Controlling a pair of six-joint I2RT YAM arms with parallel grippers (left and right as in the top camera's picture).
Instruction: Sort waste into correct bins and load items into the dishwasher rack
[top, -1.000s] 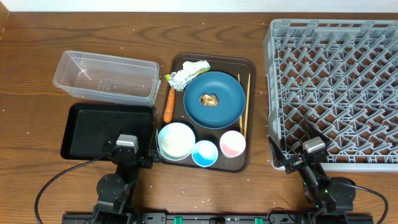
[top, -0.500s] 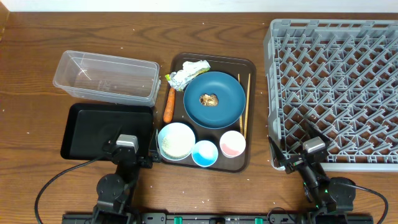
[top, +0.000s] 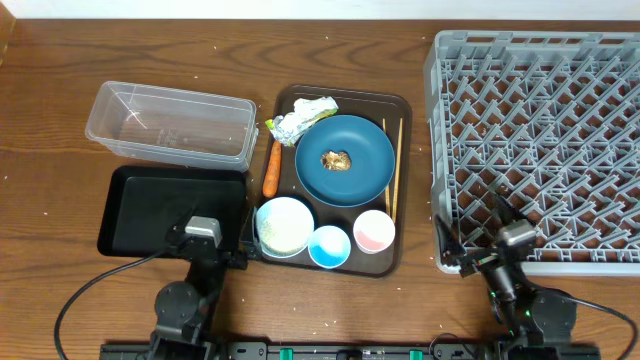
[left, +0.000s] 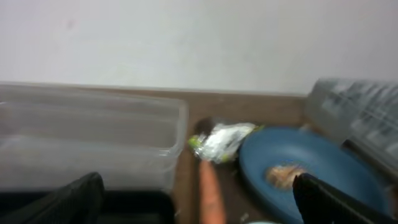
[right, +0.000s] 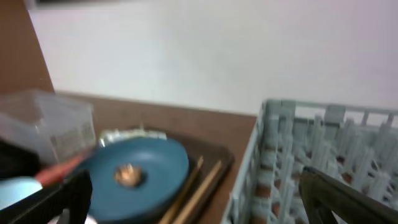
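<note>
Waste first: the crumpled wrapper (top: 302, 119), silvery with green and yellow, lies at the far corner of the brown serving tray (top: 400, 262), touching the rim of the dark-blue plate (top: 368, 148). A brown scrap (top: 335, 160) sits in the middle of that plate, and the orange carrot (top: 271, 168) lies along the tray's left edge. I can pick out some rice in the white bowl from above.

Nearer me, in a row, are the white bowl (top: 284, 226), the blue-inside cup (top: 329, 246) and the pink-inside cup (top: 373, 231). The chopsticks (top: 398, 160) lie straight along the plate's right side.

I judge the layout deliberate: everything to sort is gathered on one tray in the centre. The clear tub (top: 170, 125) and black tray (top: 150, 205) are on the left for rubbish, and the grey rack (top: 540, 130) is on the right for dishes, so each arm has its own side.

My left gripper (left: 199, 193) hangs well above the black tray's near end, jaws spread wide and empty. The right gripper (right: 199, 193) is by the rack's near corner, likewise wide and holding nothing. Sorting has not begun
</note>
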